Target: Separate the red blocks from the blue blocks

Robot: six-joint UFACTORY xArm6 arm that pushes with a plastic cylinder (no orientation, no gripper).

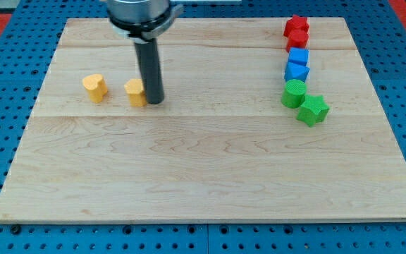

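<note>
Two red blocks stand at the view's top right: a red star-like block (296, 25) and a red block (297, 39) just below it, touching. Directly below them are a blue cube (299, 57) and a blue block (296, 71), in the same column. The upper blue block touches the lower red one. My tip (153, 101) is far to the view's left of them, pressed against the right side of a yellow block (136, 92).
A yellow heart-shaped block (95, 87) lies left of the tip. A green round block (294, 92) and a green star block (313, 109) sit below the blue blocks. The wooden board (203, 176) rests on a blue pegboard.
</note>
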